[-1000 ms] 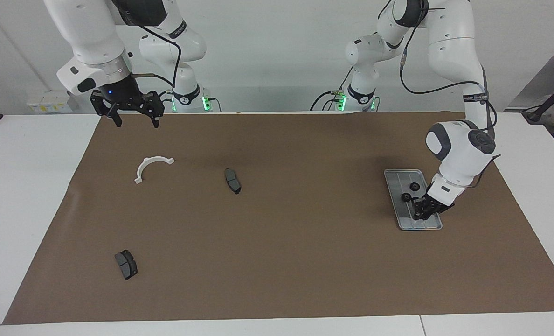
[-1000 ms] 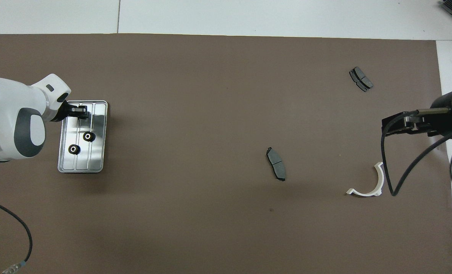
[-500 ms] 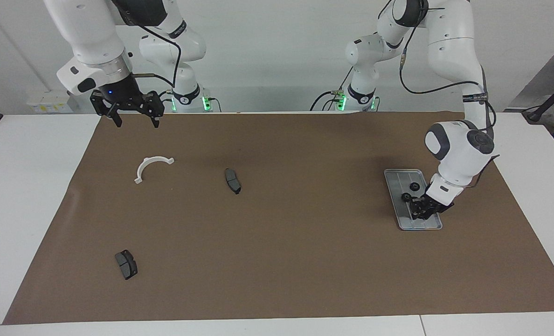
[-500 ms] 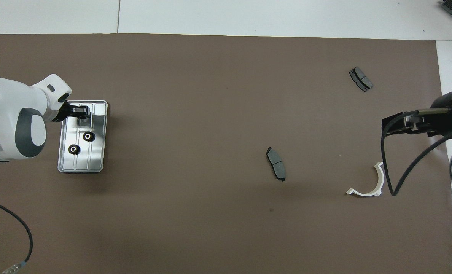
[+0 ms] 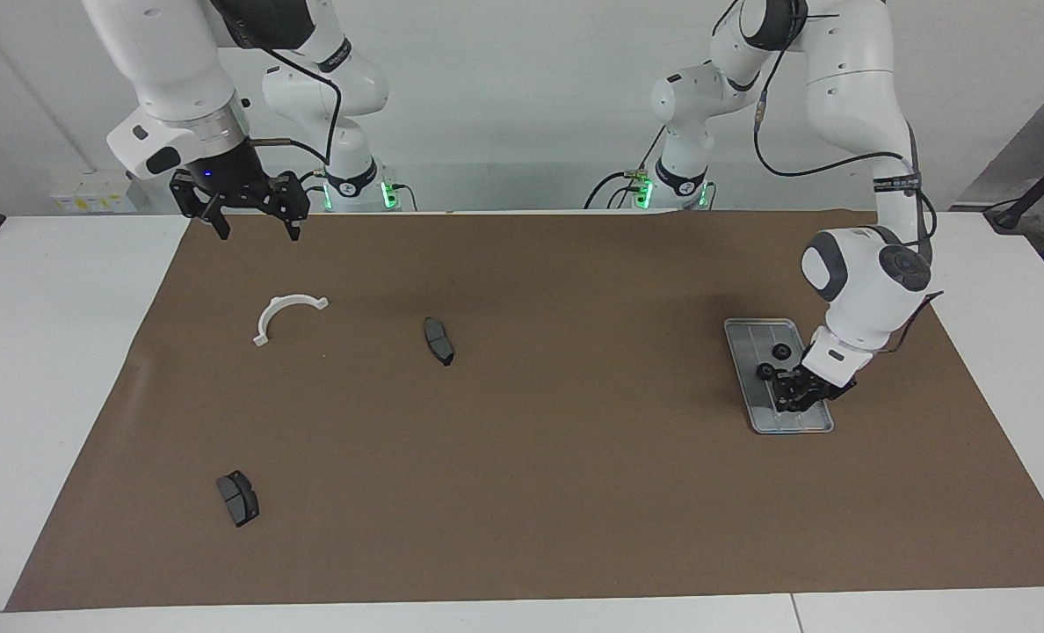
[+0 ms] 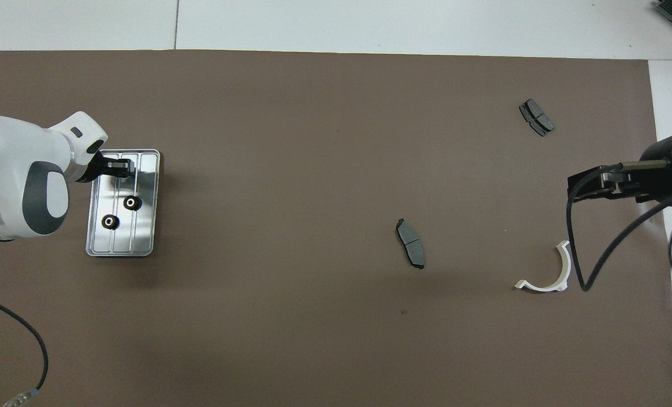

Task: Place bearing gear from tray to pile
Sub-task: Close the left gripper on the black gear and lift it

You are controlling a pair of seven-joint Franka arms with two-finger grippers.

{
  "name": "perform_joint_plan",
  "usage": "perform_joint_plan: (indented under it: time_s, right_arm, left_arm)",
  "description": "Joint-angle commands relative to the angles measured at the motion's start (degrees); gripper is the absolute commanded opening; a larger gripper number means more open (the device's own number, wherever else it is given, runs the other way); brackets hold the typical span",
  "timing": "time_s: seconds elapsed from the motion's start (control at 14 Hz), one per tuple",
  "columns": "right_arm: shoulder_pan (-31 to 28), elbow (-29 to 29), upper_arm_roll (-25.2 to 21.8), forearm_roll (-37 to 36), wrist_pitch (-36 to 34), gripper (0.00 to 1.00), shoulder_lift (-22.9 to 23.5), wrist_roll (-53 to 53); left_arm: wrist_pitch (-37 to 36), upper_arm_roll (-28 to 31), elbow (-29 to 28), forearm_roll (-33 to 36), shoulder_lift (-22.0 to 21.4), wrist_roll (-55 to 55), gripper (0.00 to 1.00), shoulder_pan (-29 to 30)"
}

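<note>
Movement is slight: the left gripper [image 5: 792, 403] has crept a little toward the robots inside the tray [image 5: 741, 338], and I cannot tell whether it grips anything. Both bearing gears [image 6: 132, 202] lie in the tray as before, so I judge the transfer to the pile barely begun. The overhead view shows the gears apart from that gripper; the facing view shows how low it sits. The right gripper [image 5: 258, 230] waits, spread wide, over the mat's edge.
</note>
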Motion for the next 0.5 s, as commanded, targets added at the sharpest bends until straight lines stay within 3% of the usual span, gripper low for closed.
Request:
perform_joint_plan:
  time_s: [0.0,0.43]
  right_arm:
    - [-0.7,-0.7,0.1,1.1,0.1,1.0,-0.9,-1.8]
    - [-0.7,-0.7,0.1,1.1,0.1,1.0,-0.8,-1.9]
  left_arm:
    - [-1.7,0.7,-2.3,2.0,-0.6,-1.0,0.42,0.0]
    - [-3.9,0.7,-2.4,2.0,-0.9,-1.1,0.34,-0.4]
